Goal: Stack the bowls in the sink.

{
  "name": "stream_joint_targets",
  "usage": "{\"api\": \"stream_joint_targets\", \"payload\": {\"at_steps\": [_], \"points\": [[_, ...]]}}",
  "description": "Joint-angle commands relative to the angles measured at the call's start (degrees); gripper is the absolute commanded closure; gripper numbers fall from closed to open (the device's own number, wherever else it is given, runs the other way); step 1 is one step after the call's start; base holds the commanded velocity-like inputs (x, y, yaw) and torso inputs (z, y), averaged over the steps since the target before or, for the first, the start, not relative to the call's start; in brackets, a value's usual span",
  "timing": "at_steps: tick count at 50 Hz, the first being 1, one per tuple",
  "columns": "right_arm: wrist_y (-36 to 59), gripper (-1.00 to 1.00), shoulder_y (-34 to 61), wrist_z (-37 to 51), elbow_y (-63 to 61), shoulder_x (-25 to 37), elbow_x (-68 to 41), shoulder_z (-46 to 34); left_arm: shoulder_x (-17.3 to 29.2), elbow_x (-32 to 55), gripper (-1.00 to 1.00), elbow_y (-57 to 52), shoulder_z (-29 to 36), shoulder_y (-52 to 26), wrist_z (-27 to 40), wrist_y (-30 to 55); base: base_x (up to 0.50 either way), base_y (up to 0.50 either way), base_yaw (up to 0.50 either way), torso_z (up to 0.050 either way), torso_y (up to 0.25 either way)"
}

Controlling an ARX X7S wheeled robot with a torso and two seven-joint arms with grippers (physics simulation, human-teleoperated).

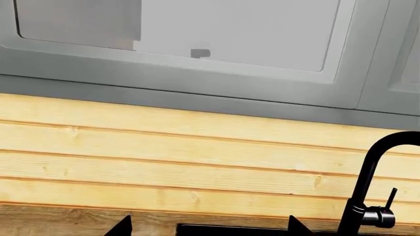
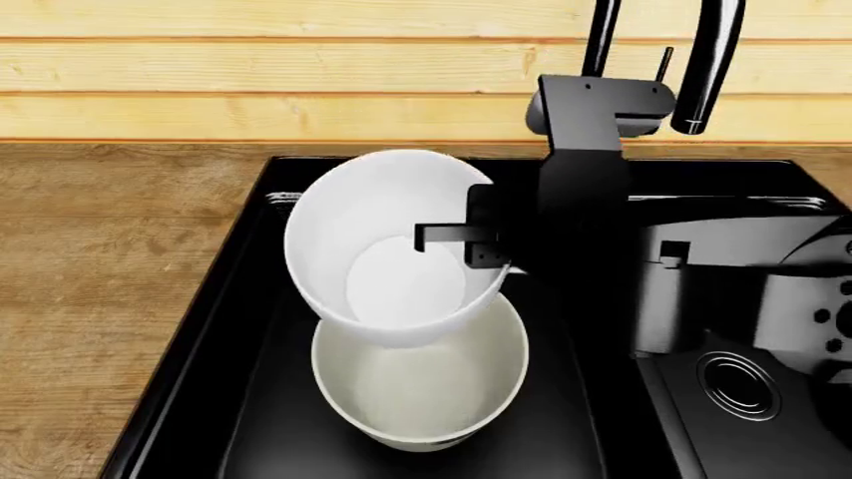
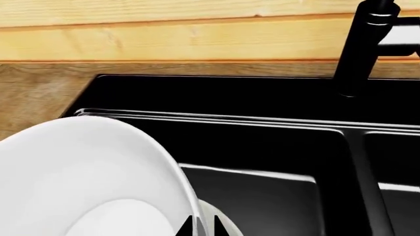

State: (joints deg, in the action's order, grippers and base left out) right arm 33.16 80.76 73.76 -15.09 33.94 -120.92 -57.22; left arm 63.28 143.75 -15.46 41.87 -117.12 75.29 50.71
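The brighter white, glossy round bowl (image 2: 386,244) hangs tilted above the left basin of the glossy black rectangular double-basin sink (image 2: 233,299), its mouth turned up toward the head camera, its lower side just over the rim of the cream, slightly larger round bowl (image 2: 419,384), which sits upright on the floor of that basin toward the sink's front edge. Whether the two bowls touch cannot be told. The right pincer (image 2: 466,242) pinches the white bowl's rim on the side nearest the central divider, one black finger inside and one outside; in the right wrist view its tips (image 3: 203,227) close on the thin rim (image 3: 187,196). The left pincer shows only two dark tips (image 1: 206,227) set wide apart, holding nothing. The dark curved faucet (image 2: 705,60) stands at the sink's back edge, with pale wooden planking (image 2: 266,70) behind the brown wooden bench (image 2: 107,249).
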Motion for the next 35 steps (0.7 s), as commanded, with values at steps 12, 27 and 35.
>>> {"api": "stream_joint_targets", "payload": {"at_steps": [12, 27, 35], "points": [[0.4, 1.00, -1.9, -1.7, 0.3, 0.2, 1.4, -1.2, 0.4, 0.3, -1.00, -0.5, 0.1, 0.2, 0.2, -0.1, 0.00, 0.00, 0.00, 0.000, 0.000], [0.1, 1.00, -3.8, -3.3, 0.9, 0.4, 3.1, -2.1, 0.7, 0.2, -1.00, -0.6, 0.1, 0.6, -0.2, -0.1, 0.00, 0.00, 0.00, 0.000, 0.001], [0.0, 1.00, -5.1, -4.2, 0.8, 1.0, 4.0, -2.5, 0.8, 0.2, -1.00, -0.6, 0.2, 0.6, -0.2, 0.0, 0.00, 0.00, 0.00, 0.000, 0.000]]}}
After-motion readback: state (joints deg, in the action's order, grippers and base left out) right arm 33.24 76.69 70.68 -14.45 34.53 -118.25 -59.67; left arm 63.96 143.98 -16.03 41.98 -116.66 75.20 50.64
